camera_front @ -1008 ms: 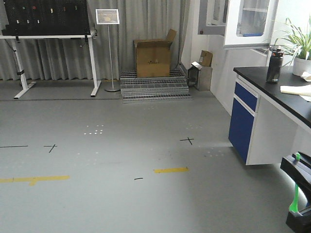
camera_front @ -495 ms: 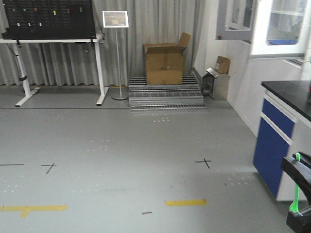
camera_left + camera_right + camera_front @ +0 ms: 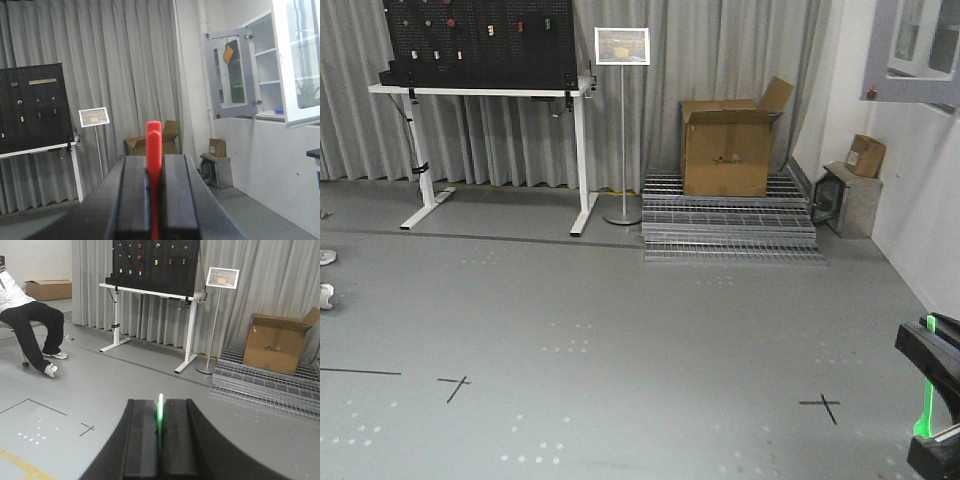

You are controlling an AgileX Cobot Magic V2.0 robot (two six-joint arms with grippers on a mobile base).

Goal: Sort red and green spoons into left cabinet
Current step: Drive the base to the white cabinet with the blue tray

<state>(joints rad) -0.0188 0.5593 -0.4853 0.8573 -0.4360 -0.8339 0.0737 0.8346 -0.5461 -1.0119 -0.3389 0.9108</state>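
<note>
Front view: the whole scene has swung right, so the pegboard stand [image 3: 485, 60] now sits ahead, and the right jaws clamp the green spoon [image 3: 924, 395]. Left wrist: the red spoon [image 3: 154, 145] is pinched between the jaws, poking past their tips. Right wrist: same green grip. Looks like it's mid-drive to the cabinet, with neither spoon delivered yet.

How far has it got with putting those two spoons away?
Picking up looks done: the red spoon is clamped in the left gripper and the green spoon in the right gripper. In hand: carrying them, with the front view showing open floor, a pegboard desk and a cardboard box. Left: reaching the left cabinet, which I cannot pick out here, and placing both spoons inside.
</note>
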